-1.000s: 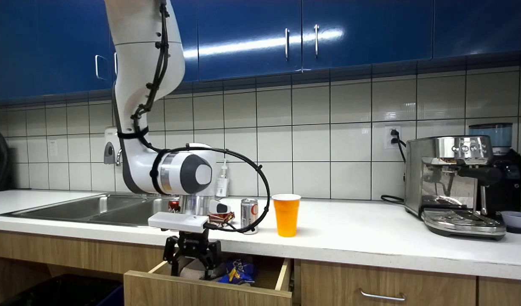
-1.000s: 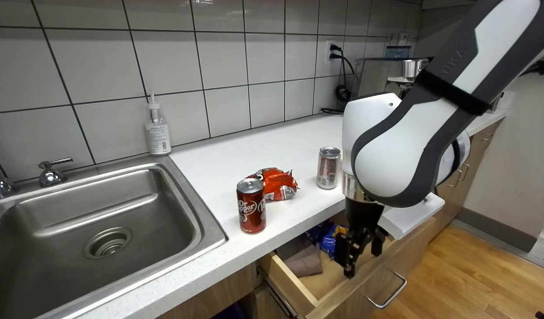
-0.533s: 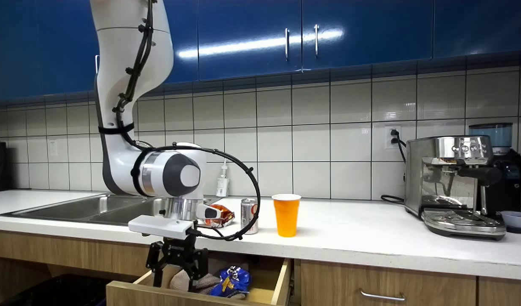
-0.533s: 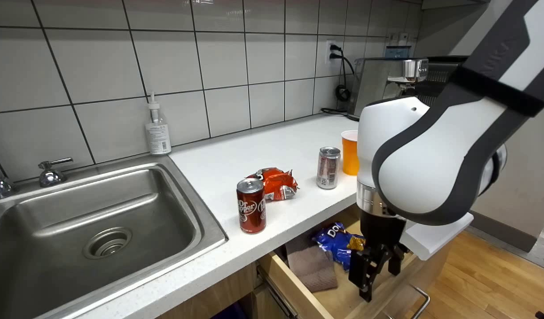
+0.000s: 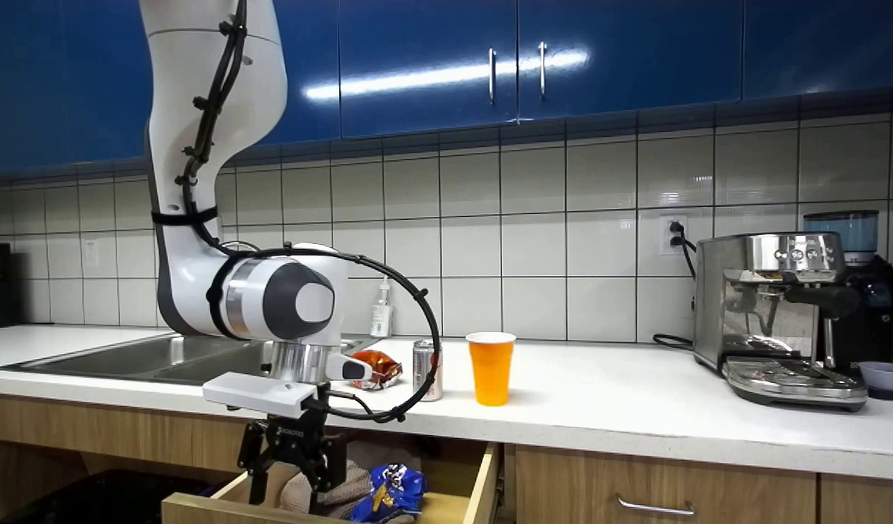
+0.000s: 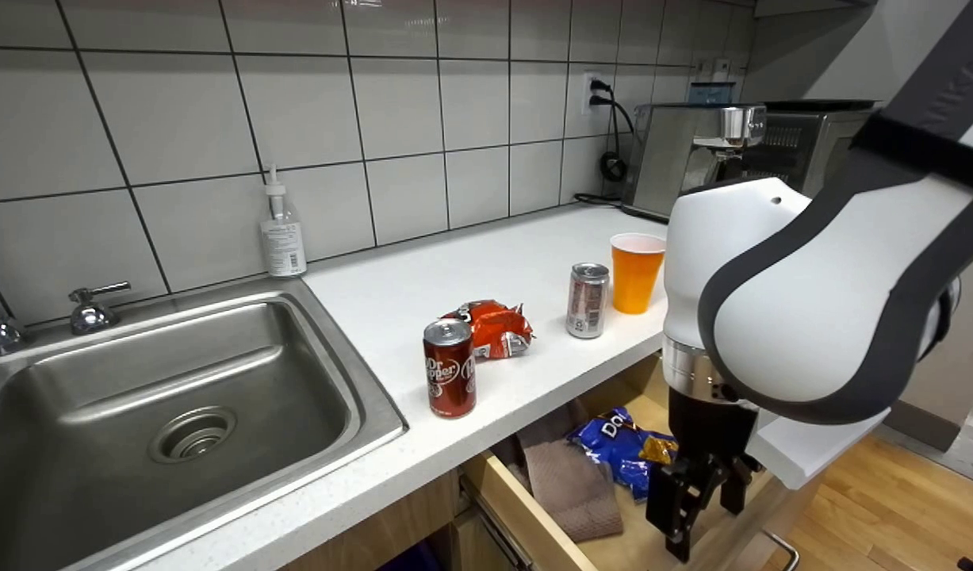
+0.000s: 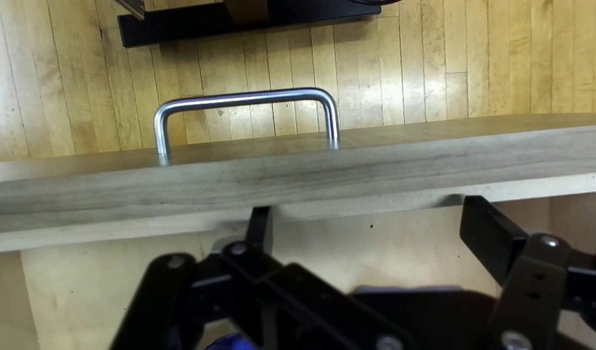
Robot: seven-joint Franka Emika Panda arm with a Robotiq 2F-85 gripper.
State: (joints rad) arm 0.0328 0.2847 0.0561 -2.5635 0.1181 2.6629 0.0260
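Jaws of the end effector [image 5: 284, 501] are gaping wide over the drawer [image 6: 526, 515], near its front panel [image 7: 400, 167]; a brown cloth [image 6: 577, 492] and blue bag [image 6: 617, 452] are lying inside.

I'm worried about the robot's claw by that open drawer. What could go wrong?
The gripper stands open close to the drawer's front panel, so it might catch there. If it swung toward the blue chip bag, it could squash it. The Dr Pepper can stands near the counter's edge, so a bump might tip it.
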